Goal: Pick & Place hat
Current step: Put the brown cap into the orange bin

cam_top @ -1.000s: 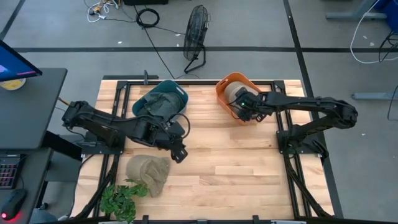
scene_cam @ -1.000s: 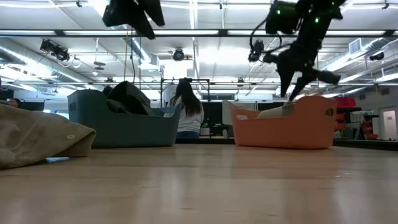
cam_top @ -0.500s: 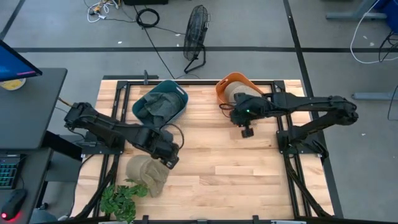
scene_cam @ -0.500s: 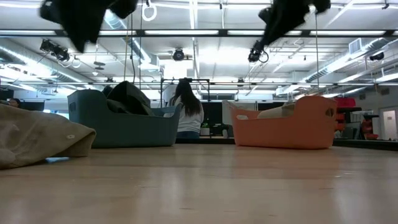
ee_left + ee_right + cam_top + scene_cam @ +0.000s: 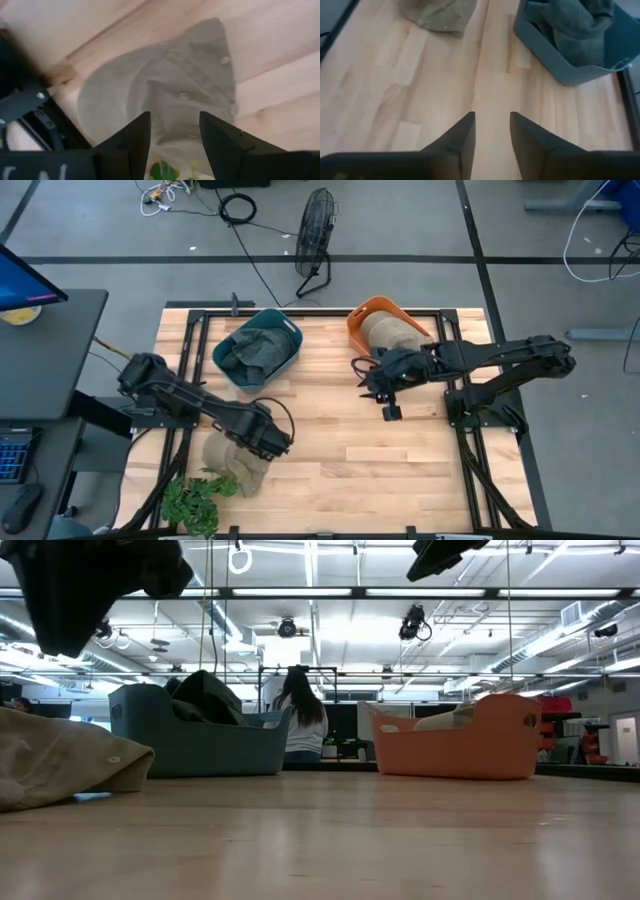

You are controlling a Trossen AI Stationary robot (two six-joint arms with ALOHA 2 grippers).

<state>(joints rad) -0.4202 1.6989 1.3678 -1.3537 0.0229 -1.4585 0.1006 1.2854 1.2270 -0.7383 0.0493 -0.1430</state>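
While both arms hang above table [image 5: 340, 450]: left gripper [image 5: 172, 131] over khaki hat [image 5: 165, 95], fingers parted, empty, hat directly below on bare wood. Right gripper [image 5: 491, 131] fingers narrowly apart, empty; orange bin [image 5: 372, 318] with tan hat behind it, blue bin [image 5: 570, 55] with green hat ahead.

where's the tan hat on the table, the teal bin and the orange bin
tan hat [image 5: 165, 95], left wrist view, on its crown
teal bin [image 5: 287, 332], high view, on the table
orange bin [image 5: 455, 752], low view, on the table
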